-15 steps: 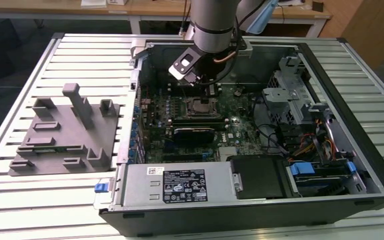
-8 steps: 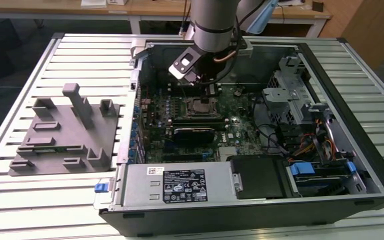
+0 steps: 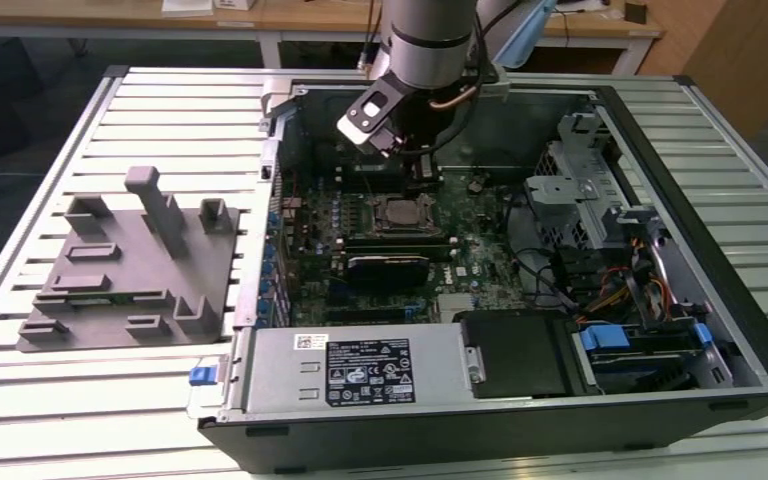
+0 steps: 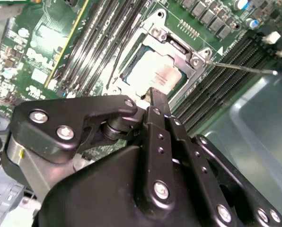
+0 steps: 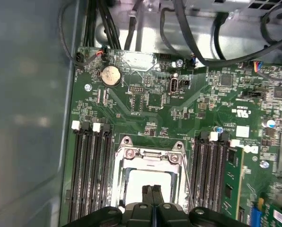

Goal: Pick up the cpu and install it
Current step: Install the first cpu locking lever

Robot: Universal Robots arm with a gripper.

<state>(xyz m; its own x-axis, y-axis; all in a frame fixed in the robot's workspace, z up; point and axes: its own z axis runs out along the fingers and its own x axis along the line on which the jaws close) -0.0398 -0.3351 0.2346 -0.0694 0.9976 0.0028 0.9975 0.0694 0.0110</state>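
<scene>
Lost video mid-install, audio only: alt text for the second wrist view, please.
The black gripper, fingers shut together, points at the pale silver cpu, which lies inside the metal socket frame on the green motherboard. Dark memory slots run along both sides of the socket.

My gripper (image 5: 153,193), jaws closed together, hangs over the cpu (image 5: 138,182) lying inside the metal socket frame (image 5: 150,152), black memory slots (image 5: 90,165) flanking it on the green motherboard (image 5: 188,113).
</scene>
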